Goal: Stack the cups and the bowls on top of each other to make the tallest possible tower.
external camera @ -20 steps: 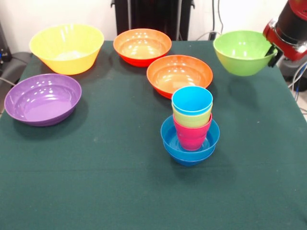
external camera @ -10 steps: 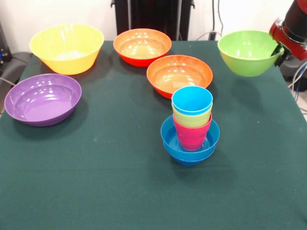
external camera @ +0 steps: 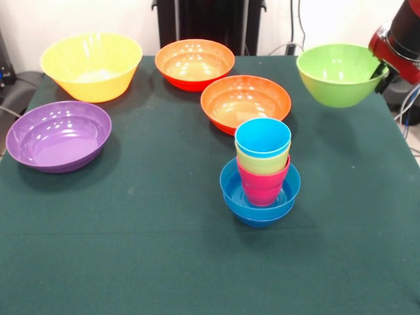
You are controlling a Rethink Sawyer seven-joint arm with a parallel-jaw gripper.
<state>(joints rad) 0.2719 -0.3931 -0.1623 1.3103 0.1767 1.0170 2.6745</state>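
Observation:
The tower [external camera: 262, 174] stands at the table's middle right: nested small blue bowls [external camera: 260, 200] hold the pink cup [external camera: 262, 185], the yellow cup [external camera: 262, 162] and the light blue cup [external camera: 262, 138] on top. My gripper [external camera: 380, 69] comes in at the right edge and is shut on the right rim of the lime green bowl [external camera: 338, 73], holding it above the table's far right corner. The large yellow bowl [external camera: 91, 65], the purple bowl [external camera: 58, 135] and two orange bowls [external camera: 194, 63] [external camera: 245, 102] rest on the table.
The table has a dark green cloth [external camera: 144, 230]. The robot's black pedestal [external camera: 210, 23] stands behind the far edge. Cables hang off the table's right side.
The green bowl in my gripper has shifted slightly right and up, then edged back left a little. Everything else is unmoved.

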